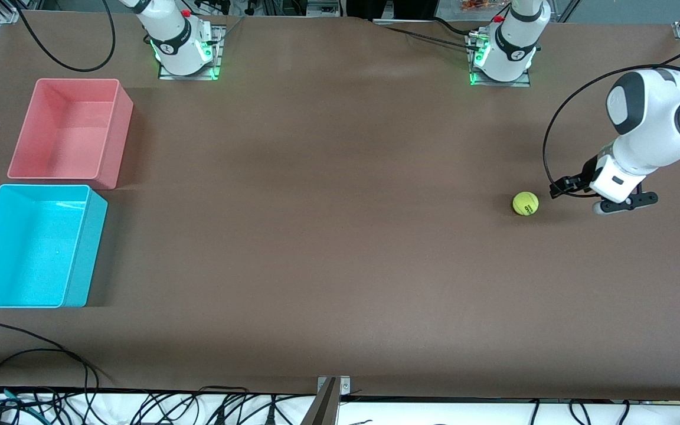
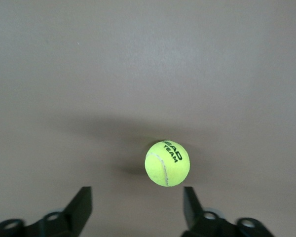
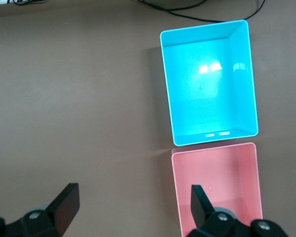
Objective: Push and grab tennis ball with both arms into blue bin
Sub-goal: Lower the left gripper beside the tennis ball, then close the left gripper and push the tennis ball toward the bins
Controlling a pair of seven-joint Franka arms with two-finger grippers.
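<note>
While the tennis ball (image 1: 525, 203) rests on the table (image 1: 328, 236) toward the left arm's end, we see the left gripper (image 1: 600, 198) in the air near it, fingers (image 2: 81, 205) spread wide, not touching. We read "HEAD TEAM" on the ball. Bare table separates it from the blue bin (image 1: 80, 260). We see the right gripper (image 3: 133, 207) wide open, high above the bins.

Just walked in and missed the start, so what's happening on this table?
The left gripper hangs in the air near the tennis ball at the left arm's end of the table, fingers open, not touching it. The right gripper, also open, hangs above the table near the empty blue bin and the pink bin at the right arm's end. The ball lies far from both bins.
</note>
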